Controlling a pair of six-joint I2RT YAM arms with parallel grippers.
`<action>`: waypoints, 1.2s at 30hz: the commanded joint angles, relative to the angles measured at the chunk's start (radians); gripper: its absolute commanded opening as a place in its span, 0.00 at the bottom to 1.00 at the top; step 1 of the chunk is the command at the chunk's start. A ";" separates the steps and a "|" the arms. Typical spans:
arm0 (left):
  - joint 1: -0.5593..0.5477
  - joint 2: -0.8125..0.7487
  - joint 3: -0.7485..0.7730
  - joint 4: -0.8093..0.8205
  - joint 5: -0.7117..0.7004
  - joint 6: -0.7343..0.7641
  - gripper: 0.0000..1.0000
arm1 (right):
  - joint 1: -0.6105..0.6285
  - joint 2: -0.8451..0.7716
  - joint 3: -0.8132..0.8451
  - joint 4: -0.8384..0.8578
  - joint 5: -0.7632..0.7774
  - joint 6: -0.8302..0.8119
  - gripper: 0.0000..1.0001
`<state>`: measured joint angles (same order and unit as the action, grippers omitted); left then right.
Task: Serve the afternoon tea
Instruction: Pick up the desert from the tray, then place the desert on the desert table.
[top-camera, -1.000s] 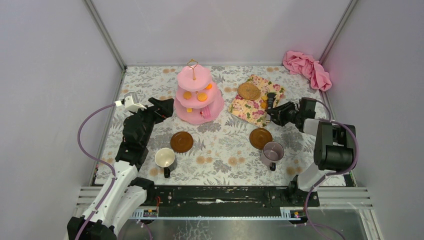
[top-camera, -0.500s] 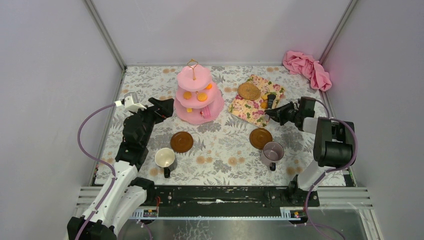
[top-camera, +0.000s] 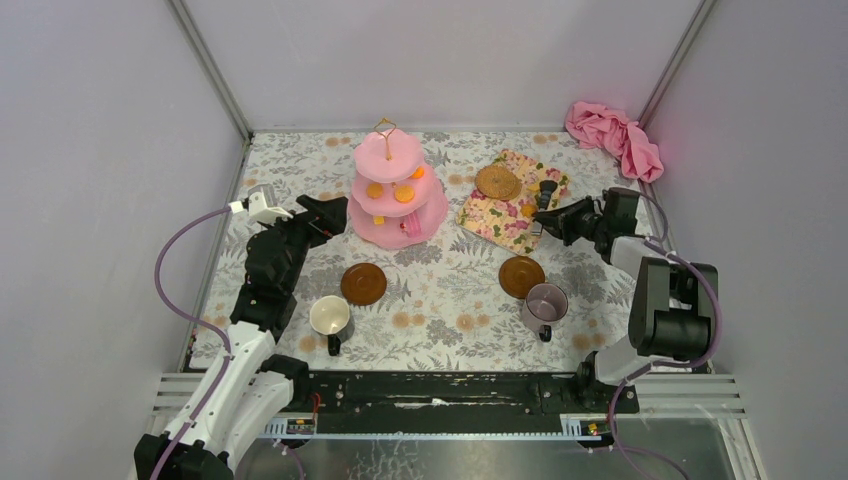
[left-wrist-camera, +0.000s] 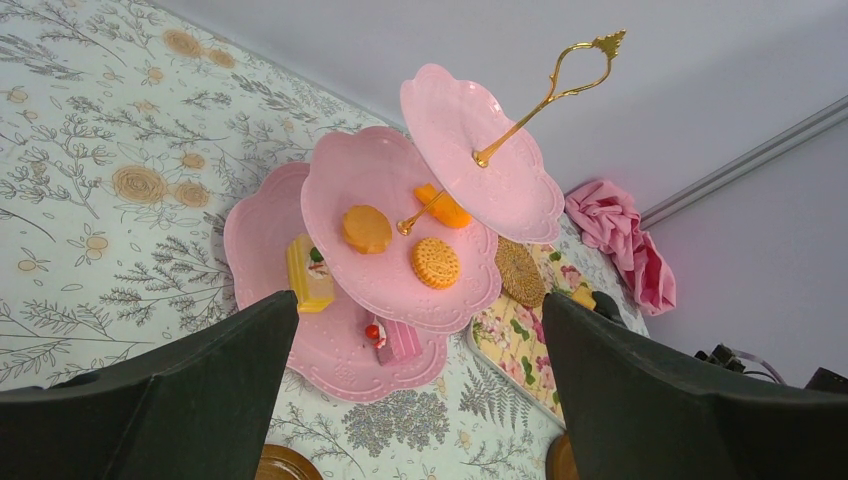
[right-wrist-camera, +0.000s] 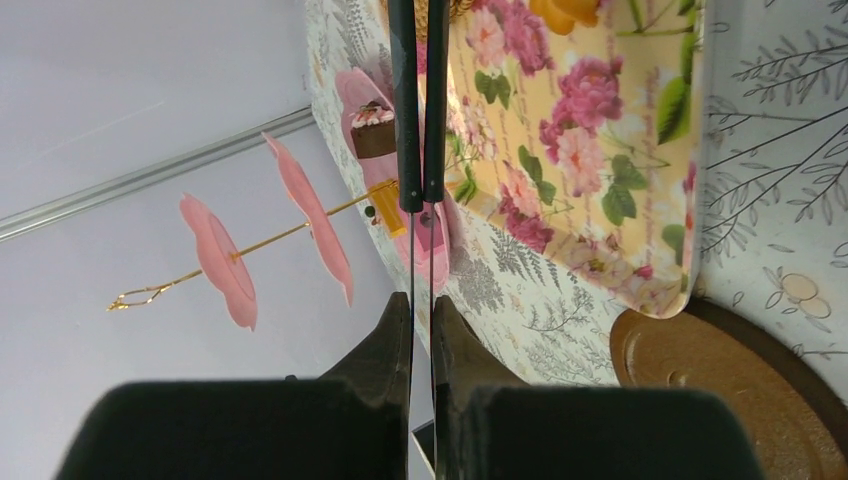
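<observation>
1. This is a robotics lab test cell rather than a home. Plain grey wall panels (top-camera: 100, 150) enclose the table on three sides, joined at the corners by bare aluminium posts (top-camera: 210, 70).
2. Two robot arms, the left arm (top-camera: 268, 265) and the right arm (top-camera: 660, 300), are bolted to a black metal rail (top-camera: 440, 388) at the near edge. Purple cables (top-camera: 158, 268) loop loose beside them.
3. The homely things include the floral-print table (top-camera: 450, 290) and a pink cake stand (top-camera: 398, 195), set inside this bare booth.
</observation>
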<state>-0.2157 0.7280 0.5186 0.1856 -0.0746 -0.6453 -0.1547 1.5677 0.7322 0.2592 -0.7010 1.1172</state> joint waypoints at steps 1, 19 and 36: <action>0.004 -0.016 -0.010 0.035 -0.004 -0.001 1.00 | 0.027 -0.083 0.051 -0.011 -0.029 0.016 0.00; 0.004 -0.007 -0.011 0.031 -0.011 -0.004 1.00 | 0.309 -0.215 0.278 -0.096 0.054 0.044 0.00; 0.004 0.003 -0.006 0.032 -0.009 -0.002 1.00 | 0.581 -0.084 0.565 -0.212 0.178 -0.001 0.00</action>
<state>-0.2157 0.7311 0.5186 0.1852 -0.0753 -0.6456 0.3874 1.4723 1.2213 0.0551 -0.5583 1.1450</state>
